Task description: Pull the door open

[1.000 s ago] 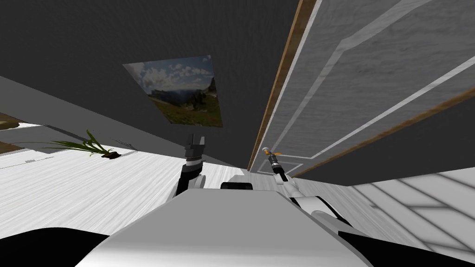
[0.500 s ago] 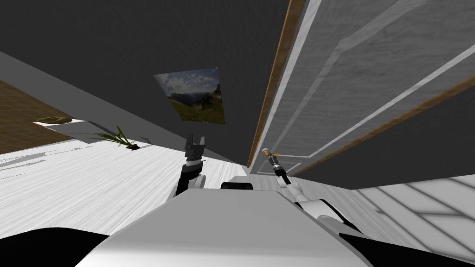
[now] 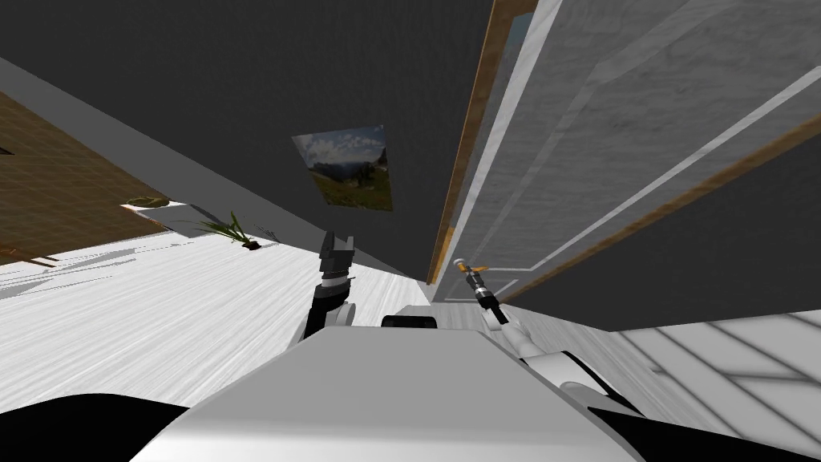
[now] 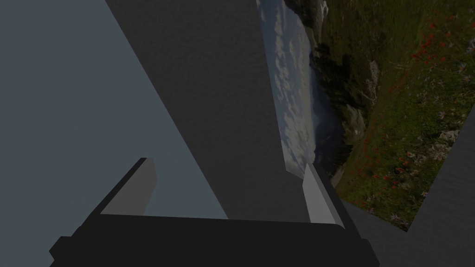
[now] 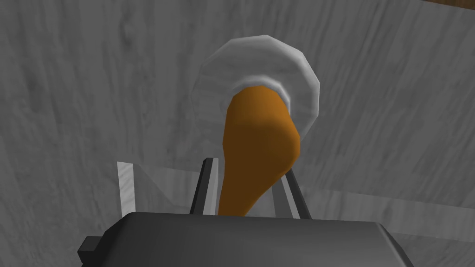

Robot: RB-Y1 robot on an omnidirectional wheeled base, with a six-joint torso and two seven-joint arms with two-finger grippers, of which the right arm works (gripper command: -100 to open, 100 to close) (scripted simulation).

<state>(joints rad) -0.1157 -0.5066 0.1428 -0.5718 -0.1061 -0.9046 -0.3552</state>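
At the grey door [image 5: 83, 92], the right gripper [image 5: 248, 174] clamps the orange handle [image 5: 257, 134]; the left gripper [image 4: 227, 169] stands open. I judge the door heavy and stiff, and the smooth handle is the place to hold.

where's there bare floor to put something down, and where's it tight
Bare white floor between the plant and the left gripper. Tight at the door, where the right gripper is shut on the orange handle.
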